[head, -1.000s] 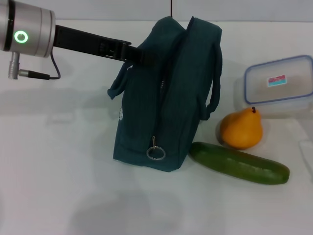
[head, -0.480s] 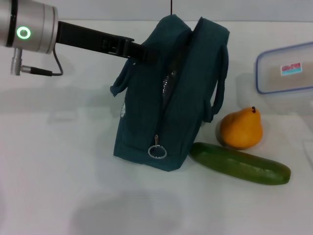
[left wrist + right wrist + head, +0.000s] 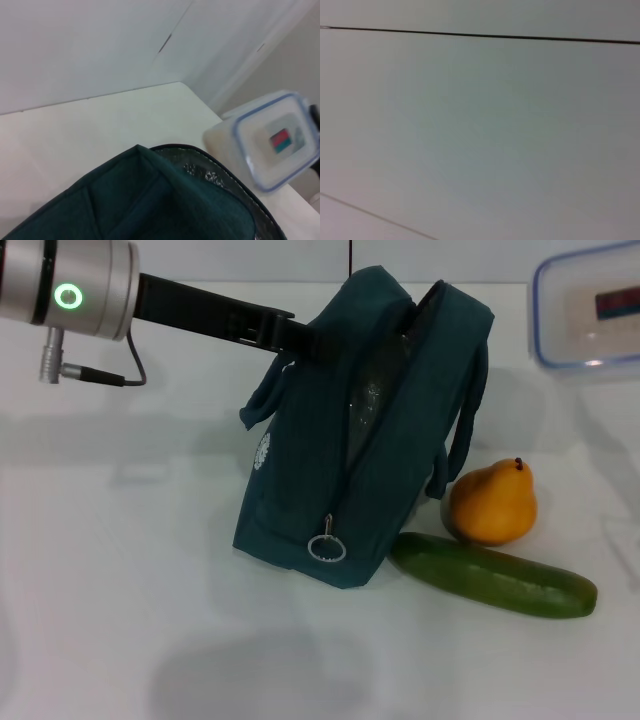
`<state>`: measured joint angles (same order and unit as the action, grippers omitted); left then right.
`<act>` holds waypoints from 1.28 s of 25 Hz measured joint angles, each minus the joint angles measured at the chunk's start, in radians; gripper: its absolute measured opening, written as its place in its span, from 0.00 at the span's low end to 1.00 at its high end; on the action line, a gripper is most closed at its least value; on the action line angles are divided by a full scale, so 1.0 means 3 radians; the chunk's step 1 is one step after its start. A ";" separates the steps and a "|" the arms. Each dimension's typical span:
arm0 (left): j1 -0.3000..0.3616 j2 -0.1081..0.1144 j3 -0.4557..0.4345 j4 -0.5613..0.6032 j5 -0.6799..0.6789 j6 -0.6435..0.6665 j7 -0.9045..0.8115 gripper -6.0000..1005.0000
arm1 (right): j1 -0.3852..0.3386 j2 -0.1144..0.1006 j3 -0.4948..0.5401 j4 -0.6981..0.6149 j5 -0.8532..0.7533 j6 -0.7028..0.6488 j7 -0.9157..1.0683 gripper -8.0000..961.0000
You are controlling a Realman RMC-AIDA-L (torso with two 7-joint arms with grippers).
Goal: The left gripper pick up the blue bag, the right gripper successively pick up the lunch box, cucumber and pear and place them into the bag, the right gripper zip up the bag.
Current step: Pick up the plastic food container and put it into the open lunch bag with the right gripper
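My left gripper [image 3: 303, 340] is shut on the top edge of the blue bag [image 3: 370, 460] and holds it upright and tilted, with its mouth open. The bag's silver lining shows in the left wrist view [image 3: 212, 176]. The lunch box [image 3: 590, 310] hangs in the air at the upper right, above and to the right of the bag; it also shows in the left wrist view [image 3: 265, 145]. Only a dark bit of my right gripper [image 3: 315, 142] shows at the box's far edge. The pear [image 3: 492, 502] and cucumber [image 3: 492, 575] lie on the table right of the bag.
A metal zipper ring [image 3: 325, 548] hangs at the bag's lower front. The white table [image 3: 120, 590] spreads left and in front of the bag. The right wrist view shows only a plain pale surface.
The lunch box has risen off the table and moved up to the right. My left gripper has shifted right and tilted the bag's top further right, widening its mouth.
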<state>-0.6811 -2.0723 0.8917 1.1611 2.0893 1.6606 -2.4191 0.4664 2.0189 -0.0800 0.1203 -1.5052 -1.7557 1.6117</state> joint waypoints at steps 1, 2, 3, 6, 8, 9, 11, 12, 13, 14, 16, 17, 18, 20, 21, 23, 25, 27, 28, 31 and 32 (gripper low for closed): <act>-0.0001 -0.0003 0.0000 0.0004 0.0001 -0.0006 0.0000 0.07 | 0.0007 -0.0001 0.0002 -0.0004 0.0003 -0.0052 0.0006 0.12; -0.0002 -0.0006 0.0000 0.0008 0.0005 -0.0012 0.0000 0.07 | 0.0015 -0.0001 0.0003 -0.0006 0.0006 -0.0111 0.0022 0.12; -0.0004 -0.0008 0.0000 0.0013 0.0009 -0.0023 0.0000 0.07 | 0.0019 -0.0001 0.0006 -0.0008 0.0009 -0.0147 0.0041 0.12; -0.0011 -0.0017 0.0000 0.0018 0.0012 -0.0073 0.0000 0.07 | 0.0032 -0.0001 0.0012 -0.0014 0.0044 -0.0239 0.0083 0.12; -0.0015 -0.0021 -0.0001 0.0021 0.0011 -0.0117 0.0000 0.07 | 0.0049 -0.0001 0.0017 -0.0016 0.0070 -0.0316 0.0090 0.12; -0.0018 -0.0022 -0.0001 0.0022 0.0006 -0.0134 0.0000 0.07 | 0.0063 -0.0001 0.0019 -0.0016 0.0079 -0.0351 0.0093 0.12; -0.0028 -0.0026 -0.0002 0.0023 -0.0005 -0.0156 0.0000 0.07 | 0.0099 0.0001 0.0021 -0.0017 0.0083 -0.0383 0.0109 0.12; -0.0036 -0.0029 -0.0002 0.0024 -0.0008 -0.0161 0.0000 0.07 | 0.0128 0.0004 0.0021 -0.0016 0.0083 -0.0391 0.0119 0.12; -0.0040 -0.0031 -0.0002 0.0024 -0.0009 -0.0164 0.0000 0.07 | 0.0151 0.0008 0.0021 -0.0012 0.0079 -0.0392 0.0124 0.12; -0.0045 -0.0033 0.0002 0.0024 -0.0014 -0.0172 0.0001 0.07 | 0.0187 0.0012 0.0017 -0.0006 0.0072 -0.0395 0.0129 0.12; -0.0047 -0.0038 0.0036 0.0025 -0.0041 -0.0201 0.0013 0.07 | 0.0253 0.0016 0.0003 0.0003 0.0064 -0.0404 0.0130 0.12; -0.0047 -0.0039 0.0055 0.0025 -0.0060 -0.0216 0.0022 0.07 | 0.0287 0.0018 -0.0004 0.0005 0.0061 -0.0406 0.0129 0.12; -0.0047 -0.0042 0.0076 0.0026 -0.0091 -0.0230 0.0034 0.07 | 0.0308 0.0019 -0.0007 0.0004 0.0061 -0.0404 0.0128 0.12; -0.0038 -0.0045 0.0109 0.0026 -0.0153 -0.0240 0.0042 0.07 | 0.0336 0.0020 -0.0005 -0.0004 0.0060 -0.0386 0.0116 0.12; -0.0032 -0.0046 0.0120 0.0026 -0.0179 -0.0242 0.0044 0.07 | 0.0346 0.0021 0.0000 -0.0006 0.0060 -0.0380 0.0112 0.12; -0.0021 -0.0047 0.0145 0.0026 -0.0220 -0.0254 0.0044 0.07 | 0.0365 0.0024 0.0010 -0.0007 0.0061 -0.0374 0.0104 0.12; -0.0019 -0.0047 0.0159 0.0026 -0.0230 -0.0285 0.0045 0.07 | 0.0390 0.0025 0.0014 -0.0006 0.0062 -0.0374 0.0103 0.12; -0.0015 -0.0049 0.0169 0.0026 -0.0233 -0.0323 0.0045 0.07 | 0.0416 0.0025 0.0016 -0.0005 0.0062 -0.0375 0.0103 0.12; -0.0013 -0.0051 0.0174 0.0025 -0.0240 -0.0341 0.0045 0.07 | 0.0432 0.0025 0.0016 -0.0004 0.0061 -0.0375 0.0102 0.12; -0.0008 -0.0053 0.0217 0.0019 -0.0290 -0.0364 0.0046 0.07 | 0.0462 0.0025 0.0016 -0.0005 0.0065 -0.0378 0.0102 0.12; -0.0005 -0.0053 0.0245 0.0019 -0.0309 -0.0373 0.0046 0.07 | 0.0470 0.0025 0.0017 -0.0008 0.0071 -0.0384 0.0101 0.12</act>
<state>-0.6825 -2.0883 0.9652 1.1667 1.9965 1.5486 -2.4052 0.6072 2.0264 -0.0751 0.1180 -1.4840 -1.8710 1.6421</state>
